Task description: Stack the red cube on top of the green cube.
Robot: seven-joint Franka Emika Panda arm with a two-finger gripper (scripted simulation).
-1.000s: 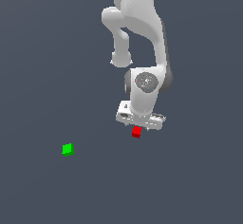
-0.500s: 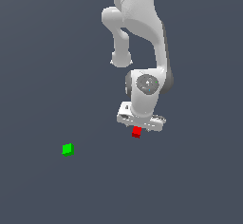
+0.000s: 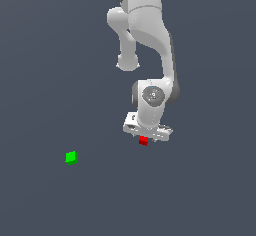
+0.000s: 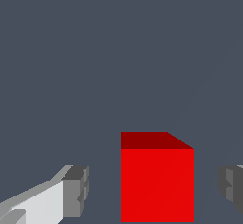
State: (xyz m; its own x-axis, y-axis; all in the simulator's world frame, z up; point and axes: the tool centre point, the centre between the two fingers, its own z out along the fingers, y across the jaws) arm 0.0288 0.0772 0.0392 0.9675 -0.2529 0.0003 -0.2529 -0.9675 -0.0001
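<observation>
Red cube [image 3: 143, 140]: one only, sitting on the dark grey floor [image 3: 200, 195] directly beneath the white arm's [image 3: 150, 40] hand, partly tucked under it in the exterior view. Seen from the wrist [image 4: 156, 182] as a large bright block standing between two grey fingers [image 4: 76, 191], with a clear gap of floor on each side, so touching neither. Gripper [image 3: 146, 138]: one, spread wide, holding nothing, straddling the red block. Green cube [image 3: 71, 157]: one, resting alone on the floor, well apart from the red one, toward the exterior view's left and slightly nearer the bottom of that view; not visible from the wrist. One arm, two cubes, two fingers.
</observation>
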